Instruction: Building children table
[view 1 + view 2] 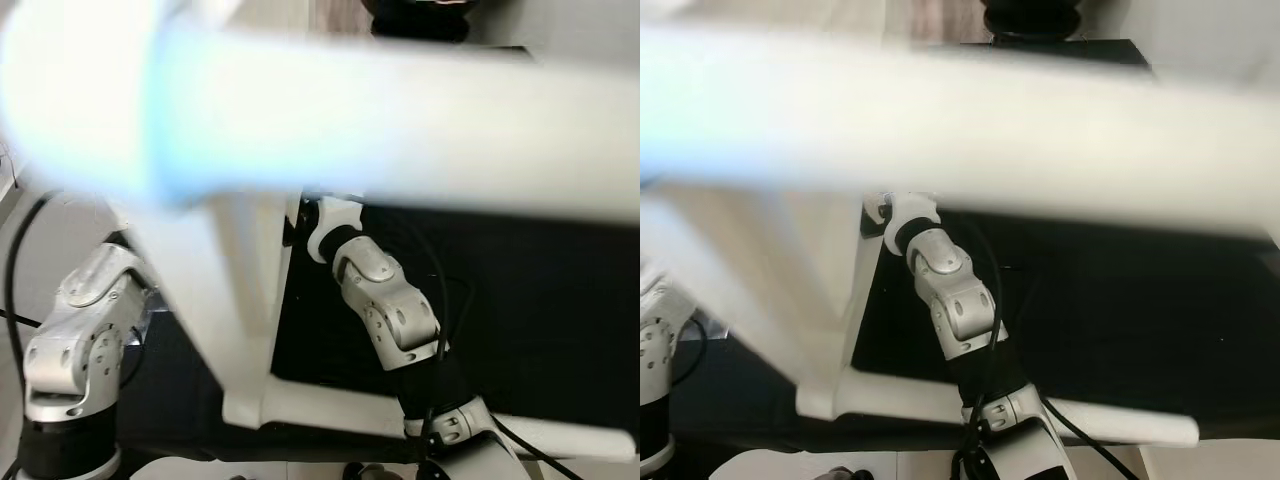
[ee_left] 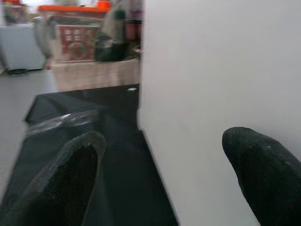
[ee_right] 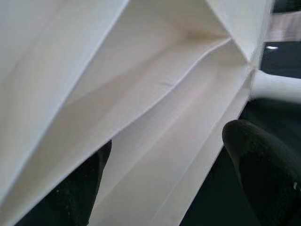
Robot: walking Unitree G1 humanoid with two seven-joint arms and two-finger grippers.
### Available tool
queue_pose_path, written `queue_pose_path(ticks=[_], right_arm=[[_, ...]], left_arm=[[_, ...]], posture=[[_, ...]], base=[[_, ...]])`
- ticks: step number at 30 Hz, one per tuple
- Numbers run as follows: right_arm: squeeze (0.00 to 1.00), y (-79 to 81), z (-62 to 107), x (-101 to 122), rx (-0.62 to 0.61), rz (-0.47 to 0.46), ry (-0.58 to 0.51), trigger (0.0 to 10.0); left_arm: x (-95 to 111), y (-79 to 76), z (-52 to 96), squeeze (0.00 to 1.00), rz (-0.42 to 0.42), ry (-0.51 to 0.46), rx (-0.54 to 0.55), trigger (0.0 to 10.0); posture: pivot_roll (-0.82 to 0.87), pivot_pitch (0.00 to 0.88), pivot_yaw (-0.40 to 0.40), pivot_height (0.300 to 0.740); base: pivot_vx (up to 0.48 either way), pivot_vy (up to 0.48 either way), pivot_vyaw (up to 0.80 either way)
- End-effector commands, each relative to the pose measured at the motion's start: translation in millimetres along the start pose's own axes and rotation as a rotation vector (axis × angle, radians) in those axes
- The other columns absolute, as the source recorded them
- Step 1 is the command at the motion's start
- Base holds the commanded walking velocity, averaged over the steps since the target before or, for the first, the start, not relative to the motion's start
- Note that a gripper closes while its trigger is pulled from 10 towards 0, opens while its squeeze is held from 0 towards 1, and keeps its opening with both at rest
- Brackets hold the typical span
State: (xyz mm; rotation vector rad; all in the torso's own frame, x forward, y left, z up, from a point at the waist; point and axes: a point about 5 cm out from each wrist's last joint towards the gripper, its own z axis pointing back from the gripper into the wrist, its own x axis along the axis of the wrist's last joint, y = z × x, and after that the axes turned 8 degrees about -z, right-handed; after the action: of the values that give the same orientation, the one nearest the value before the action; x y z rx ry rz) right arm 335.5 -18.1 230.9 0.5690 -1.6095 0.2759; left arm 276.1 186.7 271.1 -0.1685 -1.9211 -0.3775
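The left arm (image 1: 75,345) stood bent at the left, beside the white table (image 1: 235,300), which sat tipped up on a black mat (image 1: 520,320). From its wrist, the left gripper (image 2: 162,176) had its two black fingers (image 2: 70,174) spread apart — one over the mat, the other in front of a flat white panel (image 2: 221,94) of the table. Whether that finger touched the panel I could not tell; nothing was clamped between them. Beyond the mat's far edge was blurred clutter with an orange lid (image 2: 70,7) on top.

A thick white leg (image 1: 400,130) of the table crossed close before the head camera, badly blurred. Lower down, a white rail (image 1: 330,405) ran along the mat's near edge.

To the right of the upright part, the right arm (image 1: 385,305) reached forward over the mat to the table. The right gripper (image 3: 162,165) had its fingers (image 3: 261,165) parted as well, straddling the table's white underside ribs (image 3: 155,103) — not closed on them, as far as I could see. Another leg (image 3: 277,87) showed beside them.
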Motion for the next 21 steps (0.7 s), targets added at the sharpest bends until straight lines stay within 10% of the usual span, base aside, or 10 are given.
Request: queue_pose_path(ticks=[1, 10, 14, 21], right_arm=[[0.0, 37.1, -3.0, 19, 0.12, -0.04, -0.09, 10.0], [0.0, 0.9, 0.5, 10, -0.042, 0.041, -0.046, 10.0], [0.0, -40.6, 13.6, 4, -0.178, 0.112, -0.015, 10.0], [0.0, -91.2, 40.1, -4, -0.357, 0.197, 0.043, 10.0]], left_arm=[[-1, 6.0, 7.5, 0.0, -0.022, 0.033, 0.031, 10.0], [-15, -5.8, 11.8, 0.0, 0.018, 0.084, 0.02, 10.0], [-24, -5.1, 16.1, 0.0, 0.025, 0.119, 0.041, 10.0], [-44, 37.3, 47.0, 0.0, -0.027, 0.228, 0.274, 10.0]], posture=[[0.05, 0.147, -0.034, 0.74], [0.03, 0.148, -0.029, 0.74], [0.03, 0.15, -0.027, 0.74], [0.04, 0.151, -0.028, 0.74]], base=[[0.0, 0.0, 0.0], [0.0, 0.0, 0.0], [0.0, 0.0, 0.0], [0.0, 0.0, 0.0]])
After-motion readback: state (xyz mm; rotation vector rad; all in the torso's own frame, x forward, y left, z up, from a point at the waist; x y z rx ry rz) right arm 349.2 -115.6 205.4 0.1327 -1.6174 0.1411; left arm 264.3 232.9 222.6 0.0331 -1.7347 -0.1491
